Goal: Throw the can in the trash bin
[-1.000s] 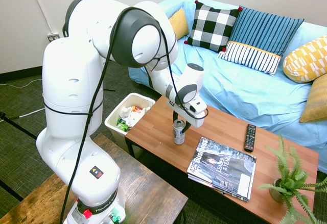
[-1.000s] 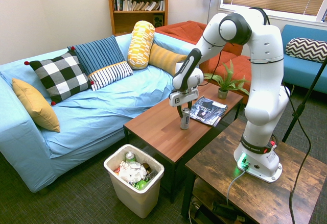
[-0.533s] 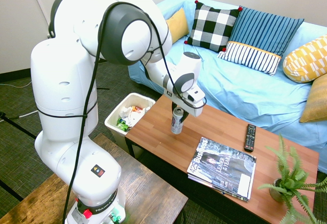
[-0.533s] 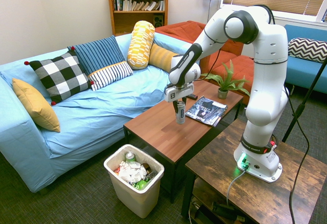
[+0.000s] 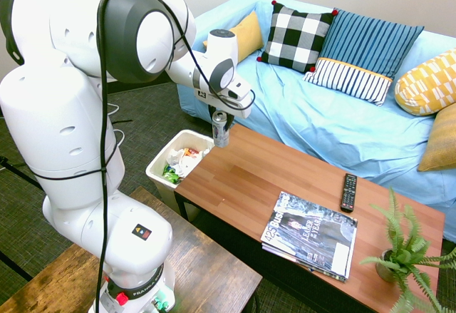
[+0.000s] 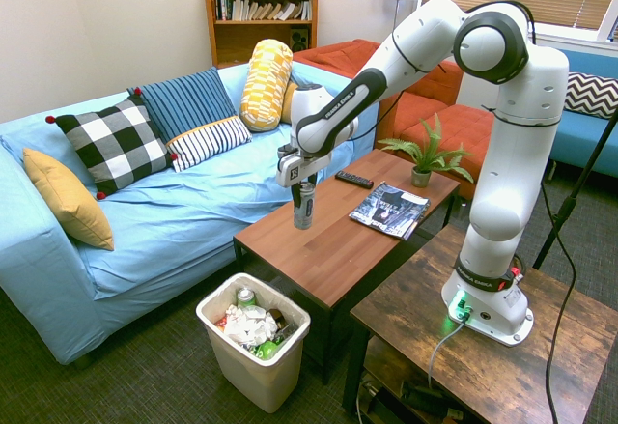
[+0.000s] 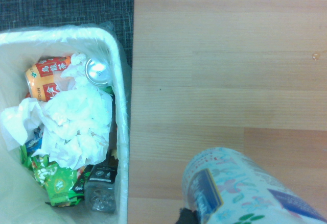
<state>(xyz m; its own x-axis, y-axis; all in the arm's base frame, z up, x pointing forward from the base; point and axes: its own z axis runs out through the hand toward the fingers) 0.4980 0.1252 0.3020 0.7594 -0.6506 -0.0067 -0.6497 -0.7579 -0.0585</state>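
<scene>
One open-topped trash bin (image 6: pixel 253 371) stands on the floor at the left in the second exterior view, just beyond the end of the tabletop (image 6: pixel 299 262). White crumpled paper (image 6: pixel 249 325) fills much of its middle, with a green wrapper (image 6: pixel 266 351) beside it, so the drop is best aimed over that soft middle and kept off the rim. The paper should cushion the landing; a release near the wall risks the can tipping outward.

Next to the right, the can (image 6: pixel 303 215) hangs roughly upright above the tabletop, pinched between the fingers of the end effector (image 6: pixel 303 191), which has it by the upper part. The lift looks done; what this step asks for is a level carry past the table's end, high enough that the can's base clears both the table edge and the bin's rim. A steady grip matters, since thin aluminium could dent if squeezed harder and slip if loosened early. Only once the whole can is inside the outline of the opening should it be lowered a little and let go.

Farther right lie the remote (image 6: pixel 354 180), the magazines (image 6: pixel 389 210) and the potted plant (image 6: pixel 422 158), all away from the bin's side, so the carry need not pass over them.
</scene>
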